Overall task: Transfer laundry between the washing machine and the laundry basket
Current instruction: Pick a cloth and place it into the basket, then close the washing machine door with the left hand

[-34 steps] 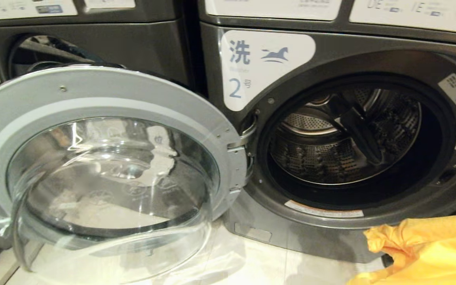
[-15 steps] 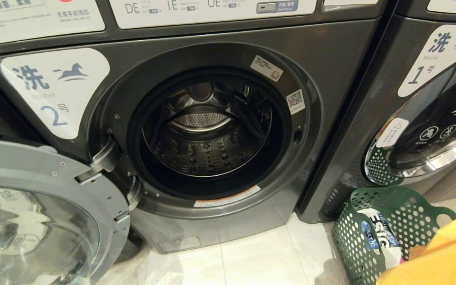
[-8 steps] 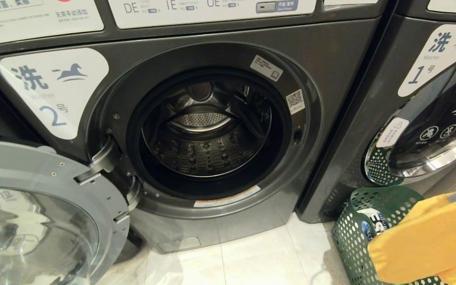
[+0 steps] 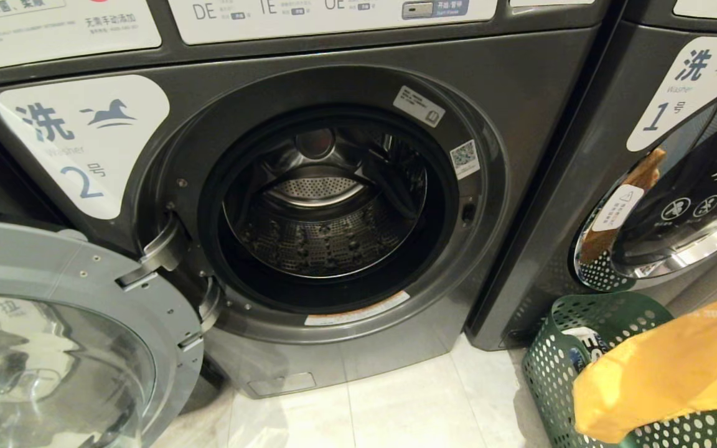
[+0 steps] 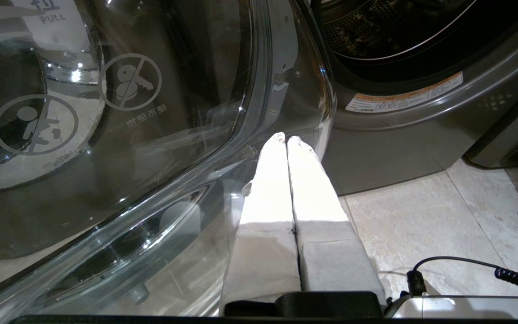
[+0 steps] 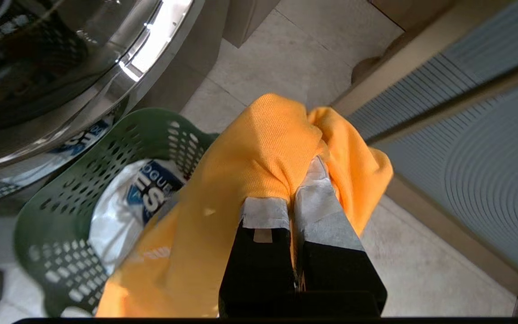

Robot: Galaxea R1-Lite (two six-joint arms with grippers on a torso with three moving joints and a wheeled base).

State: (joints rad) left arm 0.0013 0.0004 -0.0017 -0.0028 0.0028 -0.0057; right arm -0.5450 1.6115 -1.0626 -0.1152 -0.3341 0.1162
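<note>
Washing machine number 2 stands open, and no laundry shows in its steel drum. Its glass door swings out to the left. A green perforated laundry basket sits on the floor at the lower right with a white printed garment inside. My right gripper is shut on a yellow garment, which hangs over the basket. In the head view the yellow garment covers the basket's right side and hides the arm. My left gripper is shut on nothing, parked beside the door glass.
Washer number 1 stands to the right with its door closed, close behind the basket. Pale floor tiles lie in front of the machines. A ribbed grey wall panel runs along the basket's far side. A coiled black cable trails near the left wrist.
The camera first swung right from the open door to the drum and basket, then held still. In the last second the yellow garment moved in from the lower right corner over the basket.
</note>
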